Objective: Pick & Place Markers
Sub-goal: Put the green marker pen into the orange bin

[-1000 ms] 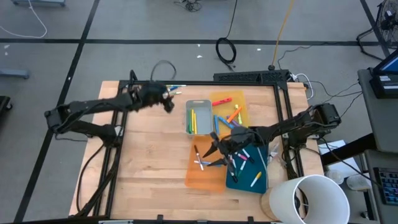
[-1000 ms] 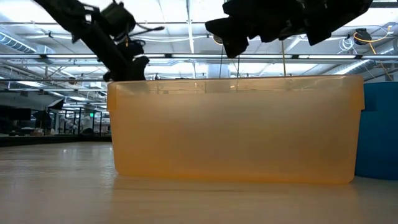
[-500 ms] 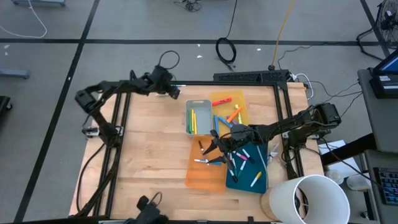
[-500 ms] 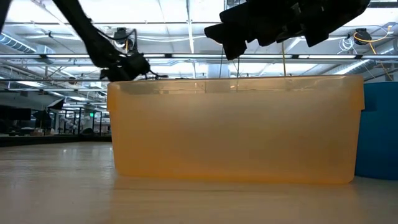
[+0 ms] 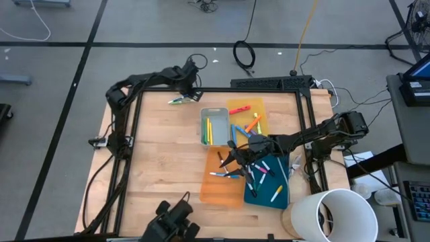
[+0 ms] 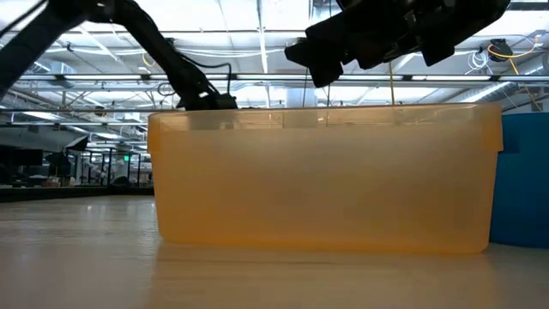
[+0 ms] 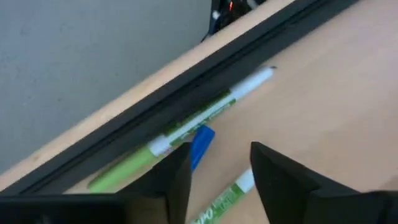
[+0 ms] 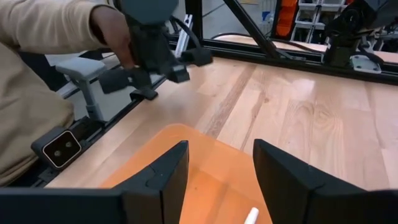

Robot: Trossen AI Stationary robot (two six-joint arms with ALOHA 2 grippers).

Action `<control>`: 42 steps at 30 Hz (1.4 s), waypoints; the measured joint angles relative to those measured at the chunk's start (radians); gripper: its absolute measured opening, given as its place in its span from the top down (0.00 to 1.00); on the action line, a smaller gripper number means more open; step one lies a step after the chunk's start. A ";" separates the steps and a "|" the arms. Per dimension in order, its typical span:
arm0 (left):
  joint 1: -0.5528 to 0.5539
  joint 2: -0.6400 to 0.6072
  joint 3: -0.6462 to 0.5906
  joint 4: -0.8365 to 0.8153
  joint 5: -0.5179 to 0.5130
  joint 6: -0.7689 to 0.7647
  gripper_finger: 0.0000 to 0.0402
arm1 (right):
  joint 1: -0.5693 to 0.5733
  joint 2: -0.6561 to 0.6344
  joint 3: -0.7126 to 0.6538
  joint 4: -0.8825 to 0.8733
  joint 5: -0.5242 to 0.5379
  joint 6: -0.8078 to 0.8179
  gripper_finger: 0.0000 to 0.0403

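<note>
1. The left gripper (image 5: pixel 190 84) is at the far edge of the table (image 5: pixel 161 161), near its far-left corner, reaching in over the dark frame rail (image 7: pixel 205 93). In its wrist view the two fingers (image 7: pixel 177 177) stand apart with a green-and-white marker on the table between them.

2. Just below that gripper a few markers lie against the rail — a green-and-white one (image 7: pixel 186 127) along it, a blue one (image 7: pixel 199 142) beside it, and another green-and-white marker (image 7: pixel 227 196) nearer the fingers. From above they show as a small cluster (image 5: pixel 179 101) on the bare wood.

3. The right gripper (image 5: pixel 232 161) hovers over the orange tray (image 5: pixel 222 191), low in the middle of the table. Its fingers (image 8: pixel 161 180) are apart and hold nothing; the tip of a white marker (image 8: pixel 250 216) shows on the tray floor between them.

4. Other markers lie spread in the trays: green and yellow ones in the grey tray (image 5: pixel 213 126), orange, red and blue ones on the yellow tray (image 5: pixel 247 115), and mixed colours in the blue tray (image 5: pixel 269 187) (some lie partly under the right arm).

5. A person in a tan sleeve (image 8: pixel 43 37) holds a dark handheld device (image 8: pixel 149 56) at the near edge of the table — the same device (image 5: pixel 173 220) shows at the bottom of the high view.

6. A white bucket (image 5: pixel 332 216) stands at the near-right corner.
</note>
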 joint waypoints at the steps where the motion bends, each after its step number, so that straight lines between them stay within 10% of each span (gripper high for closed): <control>1: 0.003 0.018 0.014 -0.009 0.000 -0.001 0.61 | 0.000 0.000 0.000 0.000 0.000 0.000 0.58; 13: 0.056 0.068 0.047 0.006 0.001 -0.005 0.98 | 0.000 0.000 0.000 -0.004 0.000 0.000 0.59; 24: 0.067 0.077 0.048 -0.013 -0.051 -0.021 0.99 | 0.000 0.000 0.000 -0.004 0.000 0.003 0.60; 34: 0.062 0.042 0.043 -0.254 0.143 0.065 0.99 | 0.000 0.000 0.000 -0.005 0.000 0.003 0.60; 42: 0.019 -0.059 0.046 -0.213 -0.017 0.094 0.98 | 0.000 0.000 0.000 -0.004 0.000 0.003 0.60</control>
